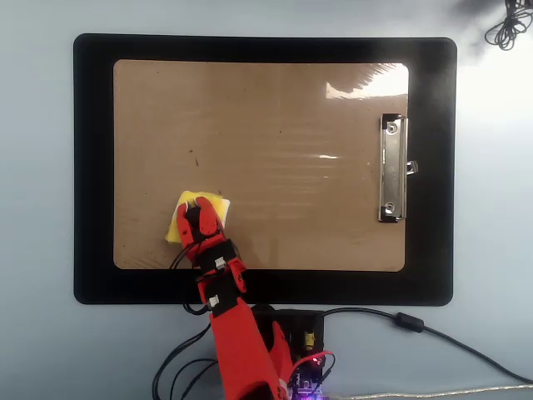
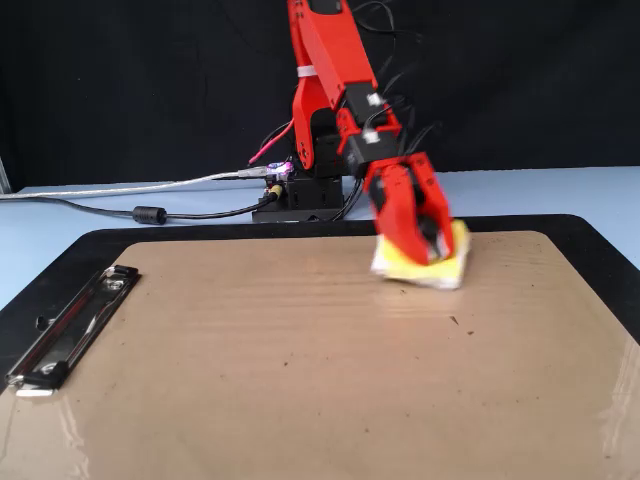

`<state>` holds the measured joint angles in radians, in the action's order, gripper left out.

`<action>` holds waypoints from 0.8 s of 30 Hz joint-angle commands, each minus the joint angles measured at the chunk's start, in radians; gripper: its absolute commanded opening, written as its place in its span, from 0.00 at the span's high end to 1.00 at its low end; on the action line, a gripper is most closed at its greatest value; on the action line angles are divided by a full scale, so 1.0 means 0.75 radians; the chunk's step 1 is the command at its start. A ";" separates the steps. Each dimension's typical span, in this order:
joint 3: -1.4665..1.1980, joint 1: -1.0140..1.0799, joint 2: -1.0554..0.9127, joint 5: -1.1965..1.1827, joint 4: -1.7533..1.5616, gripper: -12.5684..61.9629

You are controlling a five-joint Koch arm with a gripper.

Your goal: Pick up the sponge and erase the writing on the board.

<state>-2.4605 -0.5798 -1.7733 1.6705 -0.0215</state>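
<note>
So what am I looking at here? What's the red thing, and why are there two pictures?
The red thing is a small robot arm. At its end sits a gripper, a two-fingered claw, here closed on a yellow sponge. Both pictures show the same moment: the overhead view looks straight down, and the fixed view looks across the table toward the arm's base. On the pale blue table lies a black mat, and on it a tan board, a clipboard with a silver clip at one end. The arm presses the sponge on the board to wipe off writing. Only a few tiny dark specks show on the board. The arm looks blurred in the fixed view, so it is probably moving. Cables run to its base.
</note>
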 commanded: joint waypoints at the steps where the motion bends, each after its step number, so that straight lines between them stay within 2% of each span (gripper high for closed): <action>1: 0.115 -0.025 0.135 0.067 -0.037 0.94; 4: 0.603 0.031 0.679 0.057 -0.106 0.94; 6: 0.812 0.053 0.810 0.039 -0.106 0.94; 8: 0.677 0.063 0.716 0.016 -0.100 0.94; 11: 0.219 0.153 0.284 -0.045 -0.100 0.94; 13: 0.137 0.268 0.174 -0.151 -0.115 0.94; 15: 0.358 0.313 0.436 -0.252 -0.121 0.94; 18: 0.920 0.368 0.951 -0.268 -0.170 0.94; 19: 1.037 0.370 1.041 -0.266 -0.164 0.94; 20: 1.080 0.376 1.041 -0.266 -0.145 0.94; 22: 0.837 0.376 0.834 -0.272 -0.121 0.94; 24: 0.427 0.376 0.446 -0.268 -0.117 0.94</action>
<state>-2.0049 -0.3053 -1.2640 1.4895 -0.1488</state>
